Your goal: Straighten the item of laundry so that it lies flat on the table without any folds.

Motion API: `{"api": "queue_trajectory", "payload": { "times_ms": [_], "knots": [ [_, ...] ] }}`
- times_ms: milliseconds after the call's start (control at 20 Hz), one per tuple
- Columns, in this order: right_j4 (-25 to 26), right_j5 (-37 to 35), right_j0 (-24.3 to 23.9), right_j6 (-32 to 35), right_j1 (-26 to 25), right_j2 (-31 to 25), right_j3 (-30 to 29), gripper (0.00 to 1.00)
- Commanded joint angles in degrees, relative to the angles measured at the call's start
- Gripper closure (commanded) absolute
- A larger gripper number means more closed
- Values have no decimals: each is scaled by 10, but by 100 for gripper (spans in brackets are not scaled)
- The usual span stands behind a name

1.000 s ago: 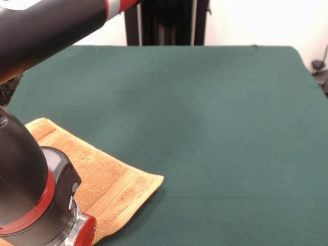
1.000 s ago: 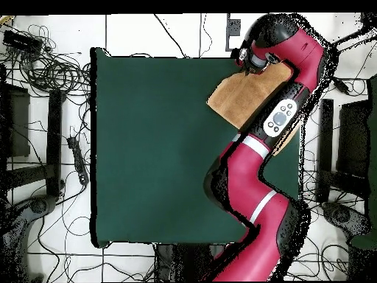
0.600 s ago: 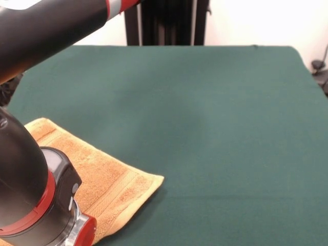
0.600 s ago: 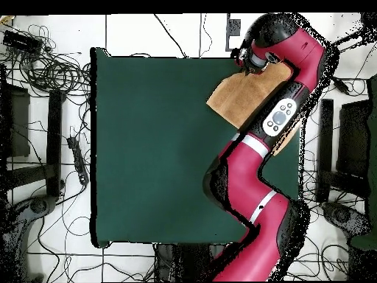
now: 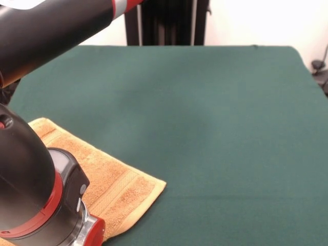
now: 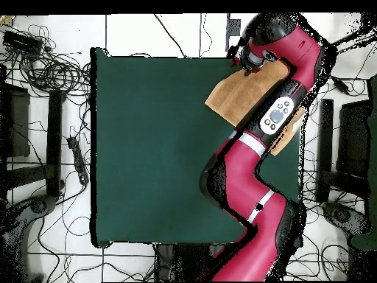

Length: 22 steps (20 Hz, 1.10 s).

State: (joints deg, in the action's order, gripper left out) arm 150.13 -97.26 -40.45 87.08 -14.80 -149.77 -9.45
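No readable text, labels, brands, numbers or signs in either view. Control panel (image 6: 276, 116) on arm link shows buttons only, markings too small to read. Towel (image 5: 115, 187) bears a small white tag; counter (image 5: 215, 133) bears no print or tags.
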Motion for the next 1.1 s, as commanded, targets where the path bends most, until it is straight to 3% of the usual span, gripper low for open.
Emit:
{"api": "queue_trajectory", "payload": {
  "times_ms": [50, 550, 1100],
  "knots": [
    [60, 38, 29, -114, -23, -2, 55, 0],
    [101, 37, 28, -131, -24, -34, 56, 0],
    [109, 84, 27, -148, -28, -62, 62, 0]
  ]
}}
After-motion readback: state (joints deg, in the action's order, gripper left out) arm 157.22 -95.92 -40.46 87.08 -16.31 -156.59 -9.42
